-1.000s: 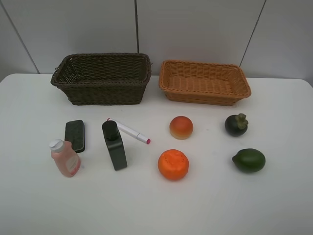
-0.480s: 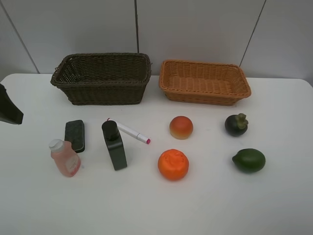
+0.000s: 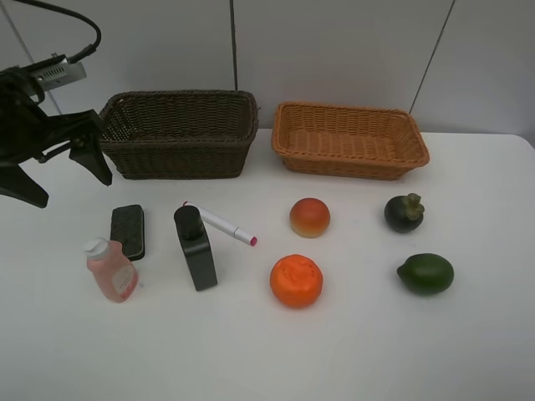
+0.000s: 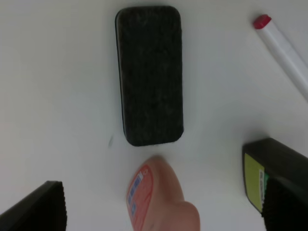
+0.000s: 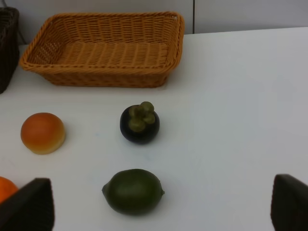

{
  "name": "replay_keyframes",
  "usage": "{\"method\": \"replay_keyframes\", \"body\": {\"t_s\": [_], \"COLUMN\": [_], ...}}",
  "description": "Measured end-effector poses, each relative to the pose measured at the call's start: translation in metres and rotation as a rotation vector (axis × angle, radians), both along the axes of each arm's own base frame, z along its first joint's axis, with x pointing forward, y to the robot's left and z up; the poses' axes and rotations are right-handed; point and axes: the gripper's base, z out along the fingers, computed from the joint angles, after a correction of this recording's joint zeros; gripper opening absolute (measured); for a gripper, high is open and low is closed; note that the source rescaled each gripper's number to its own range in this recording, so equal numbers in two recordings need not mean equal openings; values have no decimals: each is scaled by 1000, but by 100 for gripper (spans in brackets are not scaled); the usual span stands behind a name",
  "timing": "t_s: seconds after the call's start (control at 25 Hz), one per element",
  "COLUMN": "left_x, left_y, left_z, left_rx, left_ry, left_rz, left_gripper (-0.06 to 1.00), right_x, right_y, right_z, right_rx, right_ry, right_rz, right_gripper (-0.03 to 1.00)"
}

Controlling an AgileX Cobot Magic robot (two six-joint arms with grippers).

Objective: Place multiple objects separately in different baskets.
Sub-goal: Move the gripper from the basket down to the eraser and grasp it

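White table, left gripper with jaws spread hangs above black eraser

Saw white matte table across lower two-thirds of frame. Noted pale grey panelled wall along top, split by dark seams. Found light soft, even.

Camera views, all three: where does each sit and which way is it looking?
Exterior high: mounted high, looking down over the white table; the open left gripper shows.
Left wrist: on the left arm, facing straight down at the black rectangular eraser; its fingertips show.
Right wrist: on the right arm, slanting down at the dark round mangosteen; open right gripper shows.
Shared: eraser and mangosteen also appear in the exterior view.
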Motion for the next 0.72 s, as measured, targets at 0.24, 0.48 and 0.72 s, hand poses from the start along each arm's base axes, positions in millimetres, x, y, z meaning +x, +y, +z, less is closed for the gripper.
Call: {"method": "replay_keyframes", "body": {"t_s": [0.24,0.48,0.72], "left_x": [18,29,39], "left_y": [-2,-12,-27], "left_z": [-20,-51,-85], "left_rx": [-4,7,25], "left_ry": [55,92,91], "left_rz": [20,11,18], "left_gripper": [100,100,100], "right_x": [0,0,0], "right_y": [0,0,0], "right_z": [0,0,0], "right_rx": [0,0,0], "right_ry": [0,0,0], "right_rz": [0,0,0], "right_gripper": [100,100,100]}}
